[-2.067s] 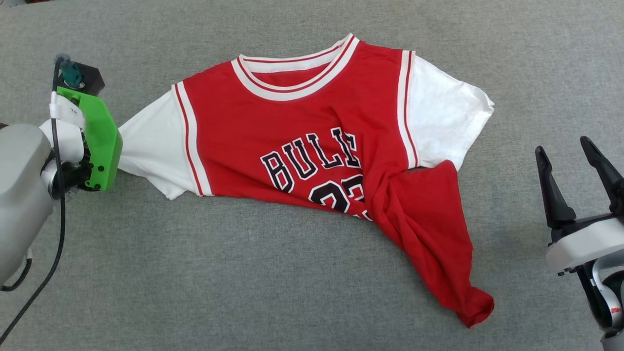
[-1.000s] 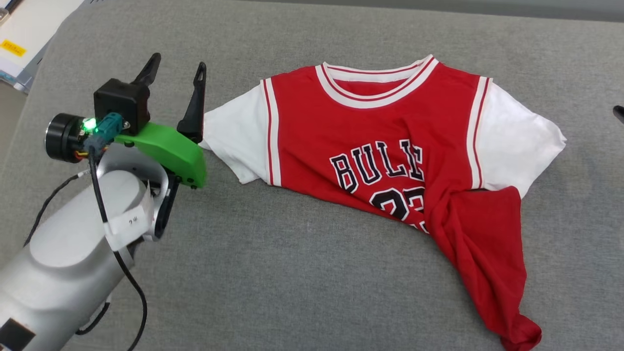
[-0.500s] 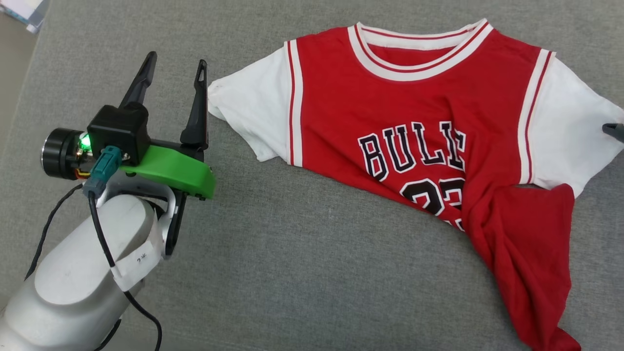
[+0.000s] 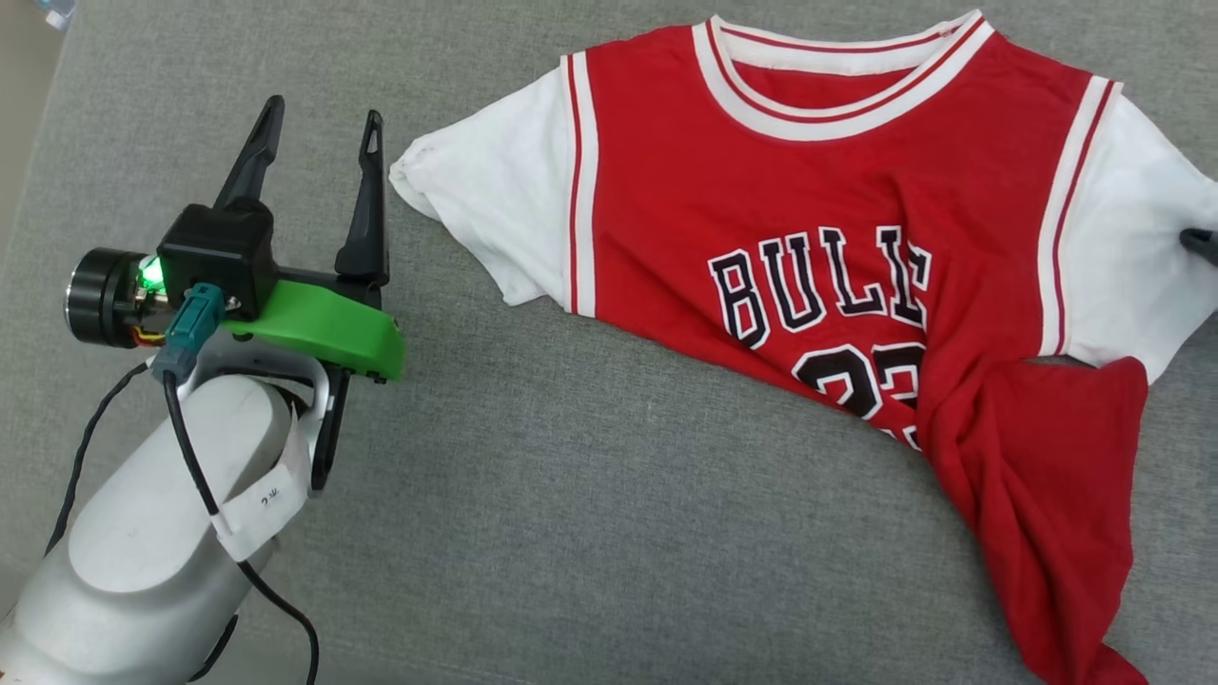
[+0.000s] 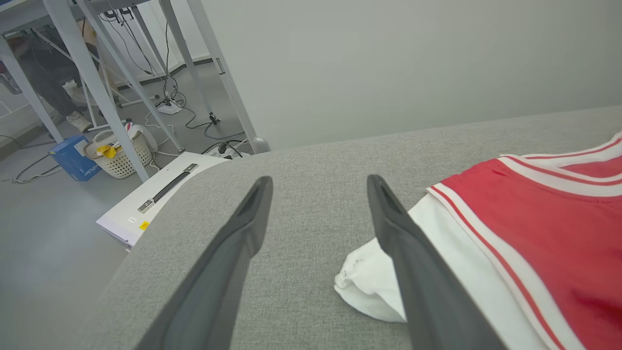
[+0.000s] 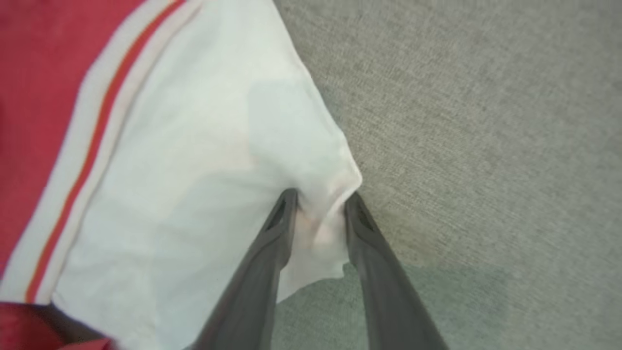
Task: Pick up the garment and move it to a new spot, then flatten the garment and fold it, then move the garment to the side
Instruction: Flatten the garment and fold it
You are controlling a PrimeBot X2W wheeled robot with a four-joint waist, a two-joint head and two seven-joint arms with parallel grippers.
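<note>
The garment point(image 4: 809, 190), a red jersey T-shirt with white sleeves and "BULLS 23" lettering, lies face up on the grey surface, its lower right part twisted and bunched toward the near right. My left gripper point(image 4: 324, 109) is open just left of the left sleeve tip, with nothing between its fingers. In the left wrist view the left gripper point(image 5: 319, 180) hovers over bare grey cloth with the garment's point(image 5: 534, 228) sleeve beside its right finger. My right gripper point(image 6: 322, 194) has narrowed onto the hem of the garment's point(image 6: 194, 146) right sleeve, white cloth puckered between the fingertips. One dark fingertip point(image 4: 1201, 243) shows at the head view's right edge.
The grey cloth-covered table point(image 4: 571, 533) has its left edge point(image 4: 38, 124) close to my left arm. Beyond it, on the floor, are a flat white case point(image 5: 160, 194), a white basket point(image 5: 119, 153), a blue box point(image 5: 73, 158), metal table legs and cables.
The head camera has shifted, so the garment sits higher and further right in view. My right gripper has closed in on the right sleeve's hem. The left gripper has opened and risen beside the left sleeve.
</note>
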